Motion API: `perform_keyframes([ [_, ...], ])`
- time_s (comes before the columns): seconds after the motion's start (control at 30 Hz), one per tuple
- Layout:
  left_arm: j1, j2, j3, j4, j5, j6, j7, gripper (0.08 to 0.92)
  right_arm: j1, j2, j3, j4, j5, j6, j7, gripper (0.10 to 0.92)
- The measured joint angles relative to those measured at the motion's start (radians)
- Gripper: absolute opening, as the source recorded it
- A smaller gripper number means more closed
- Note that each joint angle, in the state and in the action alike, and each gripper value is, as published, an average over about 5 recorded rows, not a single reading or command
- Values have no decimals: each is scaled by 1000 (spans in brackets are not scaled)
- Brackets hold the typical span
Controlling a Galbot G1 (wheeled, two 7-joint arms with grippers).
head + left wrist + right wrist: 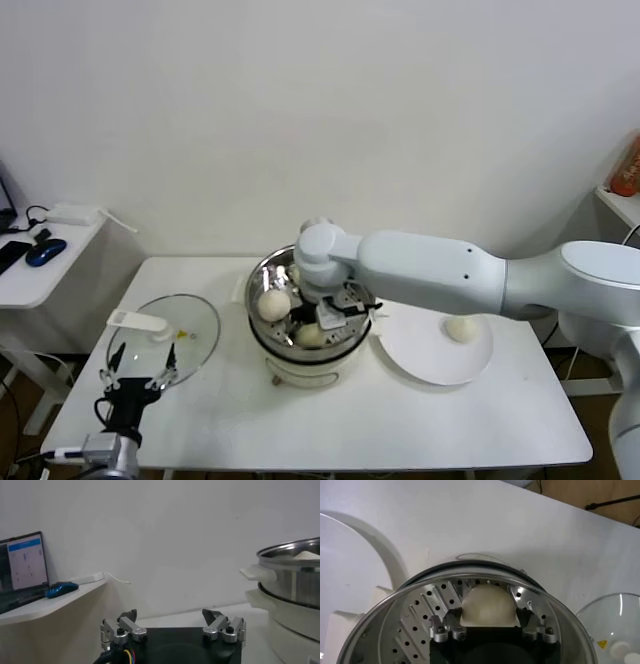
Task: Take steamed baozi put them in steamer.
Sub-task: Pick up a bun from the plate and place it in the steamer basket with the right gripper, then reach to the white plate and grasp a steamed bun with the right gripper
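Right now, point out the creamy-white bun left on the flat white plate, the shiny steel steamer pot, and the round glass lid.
Creamy-white bun (460, 328): head view, its top.
Shiny steel steamer pot (259, 275): head view, left rim.
Round glass lid (197, 335): head view, bare glass right of handle.

Steamed baozi (274, 303): creamy white, plain; another of the same colour on the white plate (420, 362) at three o'clock of the pot.
Steamer (262, 275): shiny silver steel, tray dotted with round holes, white base.
Glass lid (195, 335): clear, white handle, small yellow label.
Table (400, 420): white.
Right gripper (491, 628): black, silver fingertips.
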Motion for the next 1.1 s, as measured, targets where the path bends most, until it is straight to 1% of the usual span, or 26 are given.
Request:
perform_keyframes([
  [0.13,-1,0,0,0,0,0,-1,823,5,0,5,-5,9,5,-5,819],
  [0.37,-3,-3,2,0,2,1,-1,823,32,-10,13,-18,53,12,-22,823],
  [0.57,-5,-3,4,-2,3,3,-1,823,89,-30,1,-28,141,-12,-23,823],
  [0.77,-4,0,5,-6,3,4,-2,823,197,-82,-60,-50,305,-123,-15,823],
  [1.1,-3,9,16,-12,-2,2,-2,823,365,-234,-247,-123,689,-424,27,823],
])
